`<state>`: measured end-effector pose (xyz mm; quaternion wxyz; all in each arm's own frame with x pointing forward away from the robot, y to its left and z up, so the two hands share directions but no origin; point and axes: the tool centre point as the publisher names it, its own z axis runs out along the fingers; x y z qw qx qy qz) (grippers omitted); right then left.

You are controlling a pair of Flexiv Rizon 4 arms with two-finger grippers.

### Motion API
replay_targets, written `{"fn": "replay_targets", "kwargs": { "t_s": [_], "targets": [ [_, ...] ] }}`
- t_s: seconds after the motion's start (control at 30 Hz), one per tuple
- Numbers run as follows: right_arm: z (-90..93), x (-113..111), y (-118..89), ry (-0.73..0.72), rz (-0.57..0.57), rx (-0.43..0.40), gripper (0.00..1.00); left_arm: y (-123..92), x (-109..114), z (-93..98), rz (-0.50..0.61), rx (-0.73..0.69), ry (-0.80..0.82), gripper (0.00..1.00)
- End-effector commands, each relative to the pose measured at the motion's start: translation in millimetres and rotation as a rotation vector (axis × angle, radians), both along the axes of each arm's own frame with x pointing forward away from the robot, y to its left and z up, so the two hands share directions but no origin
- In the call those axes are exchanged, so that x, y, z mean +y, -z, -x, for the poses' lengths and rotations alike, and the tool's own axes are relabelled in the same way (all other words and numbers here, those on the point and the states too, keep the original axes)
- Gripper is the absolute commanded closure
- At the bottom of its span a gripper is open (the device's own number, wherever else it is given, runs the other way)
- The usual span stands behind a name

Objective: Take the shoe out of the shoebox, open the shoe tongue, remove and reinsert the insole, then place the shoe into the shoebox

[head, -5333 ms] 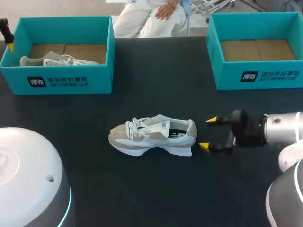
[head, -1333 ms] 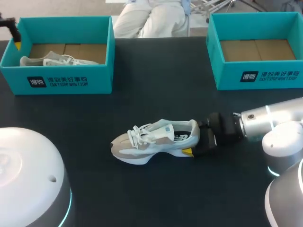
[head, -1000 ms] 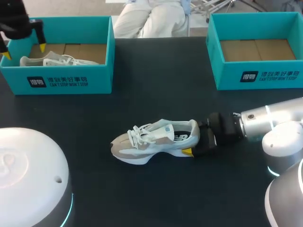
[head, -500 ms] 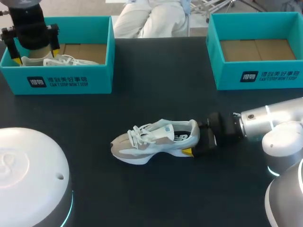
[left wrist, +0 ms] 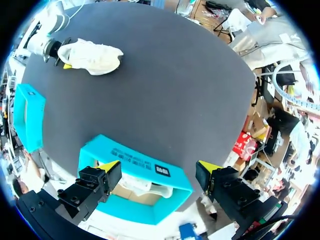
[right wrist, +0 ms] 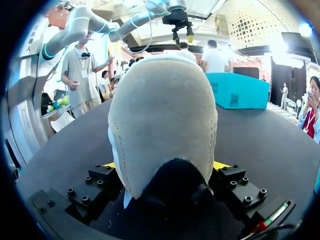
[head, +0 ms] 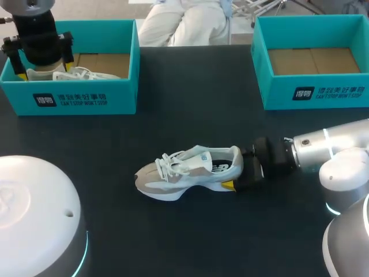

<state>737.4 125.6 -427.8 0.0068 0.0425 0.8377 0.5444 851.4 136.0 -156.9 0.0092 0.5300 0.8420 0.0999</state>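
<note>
A white and beige shoe (head: 187, 170) stands on the black table (head: 190, 104), toe to the left. My right gripper (head: 237, 172) is shut on its heel; one yellow tip shows under the heel. In the right wrist view the heel (right wrist: 162, 120) fills the gap between the fingers (right wrist: 110, 165). My left gripper (head: 45, 66) hangs open over the left teal shoebox (head: 75, 98), above a second pale shoe (head: 75, 74) lying inside. From the left wrist, the gripper (left wrist: 158, 167) straddles that box (left wrist: 130, 162) and its shoe (left wrist: 150, 189); the table shoe (left wrist: 90, 52) lies far ahead.
A second teal shoebox (head: 311, 95) stands at the back right, holding only cardboard. Open table lies between the two boxes and in front of the shoe. A person sits beyond the far edge, not reaching over it.
My left arm has swung in from the left edge and come over the left shoebox. The right arm has moved in and down to the heel of the shoe on the table.
</note>
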Motion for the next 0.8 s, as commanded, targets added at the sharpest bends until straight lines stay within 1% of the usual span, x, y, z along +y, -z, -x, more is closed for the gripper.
{"fn": "replay_targets", "kwargs": {
  "t_s": [0.03, 0.13, 0.17, 0.3, 0.4, 0.5, 0.53, 0.6, 0.63, 0.7, 0.77, 0.8],
  "targets": [
    [-2.6, 5, 12, 0.0, 0.004, 0.001, 1.0, 6, -19, 17.2, -0.005, -0.024, 0.051, 0.0],
    [-2.6, 5, 12, 0.0, 0.004, 0.001, 1.0, 10, -35, 22.7, 0.02, -0.005, 0.099, 0.0],
    [-2.6, 5, 12, 0.0, 0.004, 0.001, 1.0, 11, -39, 23.9, 0.034, 0.004, 0.134, 0.0],
    [-2.6, 5, 12, 0.0, 0.004, 0.001, 1.0, 14, -65, 34.9, 0.016, 0.029, 0.31, 0.0],
    [-2.6, 5, 12, 0.0, 0.004, 0.001, 1.0, 17, -78, 36.0, 0.006, 0.035, 0.439, 0.0],
    [-2.6, 5, 12, 0.0, 0.004, 0.001, 1.0, 19, -91, 35.1, 0.005, 0.028, 0.536, 0.0],
    [-2.6, 5, 12, 0.0, 0.004, 0.001, 1.0, 18, -95, 34.8, 0.016, 0.026, 0.545, 0.0],
    [-2.6, 5, 12, 0.0, 0.004, 0.001, 1.0, 20, -103, 31.6, 0.019, 0.026, 0.548, 0.0],
    [-2.6, 5, 12, 0.0, 0.004, 0.001, 1.0, 21, -107, 28.5, 0.007, 0.027, 0.507, 0.0],
    [-2.6, 5, 12, 0.0, 0.004, 0.001, 1.0, 22, -112, 20.3, 0.038, 0.045, 0.357, 0.0],
    [-2.6, 5, 12, 0.0, 0.004, 0.001, 1.0, 21, -115, 17.0, 0.054, 0.025, 0.215, 0.0],
    [-2.6, 5, 12, 0.0, 0.004, 0.001, 1.0, 20, -116, 16.3, 0.09, 0.043, 0.142, 0.0]
  ]
}}
